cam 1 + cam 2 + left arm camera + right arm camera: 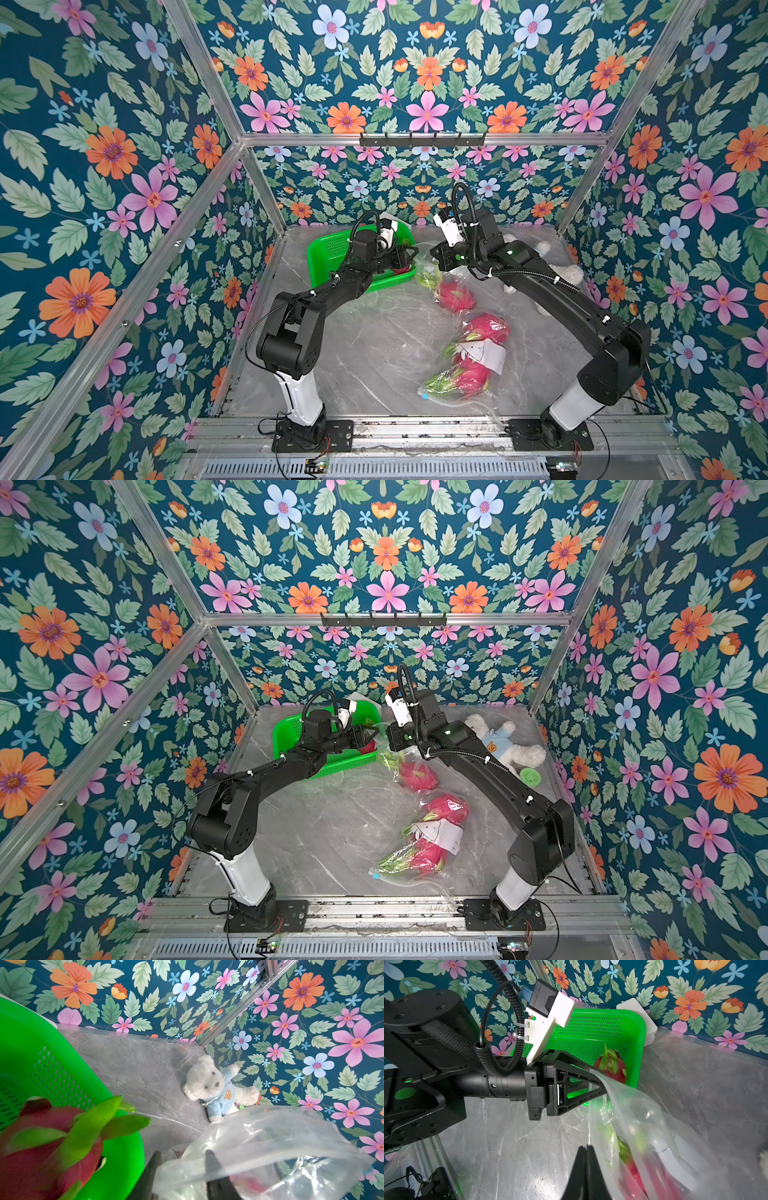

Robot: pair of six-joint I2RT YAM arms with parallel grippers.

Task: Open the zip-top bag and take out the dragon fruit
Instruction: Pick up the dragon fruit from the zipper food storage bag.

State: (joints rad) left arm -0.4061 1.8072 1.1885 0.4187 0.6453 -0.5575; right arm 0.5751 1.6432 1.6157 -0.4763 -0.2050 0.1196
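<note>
A clear zip-top bag [461, 316] [419, 800] lies on the grey table, its mouth lifted beside the basket. Three magenta dragon fruit show inside it [455, 297] [488, 328] [469, 374]. Another dragon fruit [611, 1066] [47, 1147] sits in the green basket [328, 249] [591, 1026]. My left gripper [417, 254] [182, 1154] [598, 1079] is closing its fingers on one lip of the bag [259, 1147] at the basket's corner. My right gripper [435, 265] [586, 1148] is shut on the opposite lip of the bag [633, 1118], close to the left one.
A white teddy bear [498, 737] [209, 1082] in a blue shirt lies at the back right, with a small green disc [530, 777] beside it. A white flat object [635, 1009] leans behind the basket. A white label [482, 353] sits on the bag.
</note>
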